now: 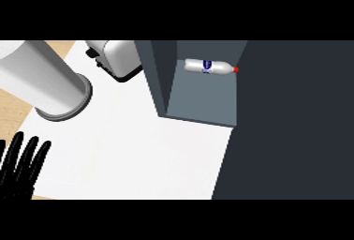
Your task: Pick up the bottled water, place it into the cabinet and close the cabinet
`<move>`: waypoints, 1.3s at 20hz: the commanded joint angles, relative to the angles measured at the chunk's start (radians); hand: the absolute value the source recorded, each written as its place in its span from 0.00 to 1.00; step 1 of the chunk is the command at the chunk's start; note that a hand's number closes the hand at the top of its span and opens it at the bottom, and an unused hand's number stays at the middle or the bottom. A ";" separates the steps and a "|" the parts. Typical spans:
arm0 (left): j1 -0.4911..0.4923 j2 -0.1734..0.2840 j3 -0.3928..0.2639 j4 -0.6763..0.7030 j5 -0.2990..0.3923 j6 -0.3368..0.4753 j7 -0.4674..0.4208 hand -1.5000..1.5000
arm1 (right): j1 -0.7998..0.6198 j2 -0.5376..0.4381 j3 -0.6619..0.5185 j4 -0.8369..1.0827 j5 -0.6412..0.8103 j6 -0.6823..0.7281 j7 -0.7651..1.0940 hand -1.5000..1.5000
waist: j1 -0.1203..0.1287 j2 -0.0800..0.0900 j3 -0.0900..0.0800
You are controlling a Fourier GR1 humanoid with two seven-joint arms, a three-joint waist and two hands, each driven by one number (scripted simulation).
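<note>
The bottled water, clear with a blue label and a red cap, lies on its side inside the open cabinet, near its back, cap pointing right. The cabinet's dark door fills the right side of the view. My left hand rests open at the lower left edge, fingers up, far from the bottle. My right hand does not show.
A large white cylinder on a round base stands at the upper left. A silver toaster sits behind it, next to the cabinet's left wall. The white counter spreads in front.
</note>
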 commanded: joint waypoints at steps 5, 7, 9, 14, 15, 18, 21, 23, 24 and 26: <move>0.001 0.055 0.042 0.005 0.020 -0.061 0.015 0.00 | -0.148 0.019 0.148 -0.032 0.020 0.044 0.129 1.00 | 0.058 0.020 -0.004; 0.000 0.059 0.047 -0.001 0.029 -0.075 0.014 0.00 | -0.169 0.009 0.148 -0.025 0.017 0.053 0.144 1.00 | 0.067 0.018 -0.005; 0.008 0.060 0.037 0.005 0.033 -0.084 0.021 0.00 | -0.217 -0.019 0.120 -0.030 0.042 0.075 0.150 1.00 | 0.085 0.016 -0.008; -0.016 0.076 0.058 0.010 0.038 -0.097 0.026 0.00 | -0.316 -0.058 0.071 -0.034 0.039 0.110 0.151 1.00 | 0.102 0.016 -0.011; -0.007 0.080 0.055 0.014 0.039 -0.098 0.031 0.00 | -0.315 -0.051 0.080 -0.033 0.032 0.104 0.154 1.00 | 0.096 0.013 -0.012; -0.005 0.082 0.066 0.013 0.040 -0.109 0.022 0.00 | -0.340 -0.053 0.072 -0.020 0.021 0.102 0.173 1.00 | 0.101 0.011 -0.013; -0.010 0.088 0.074 0.032 0.047 -0.114 0.028 0.00 | -0.373 -0.068 0.064 -0.024 0.017 0.115 0.191 1.00 | 0.091 0.016 -0.015; -0.008 0.095 0.083 0.032 0.053 -0.126 0.028 0.00 | -0.389 -0.073 0.058 -0.017 0.011 0.118 0.200 1.00 | 0.096 0.014 -0.015; -0.006 0.094 0.078 0.029 0.057 -0.124 0.033 0.00 | -0.397 -0.068 0.061 -0.018 0.009 0.117 0.197 1.00 | 0.092 0.013 -0.014; -0.009 0.098 0.085 0.018 0.064 -0.135 0.030 0.00 | -0.409 -0.065 0.049 -0.009 0.005 0.113 0.197 1.00 | 0.093 0.012 -0.013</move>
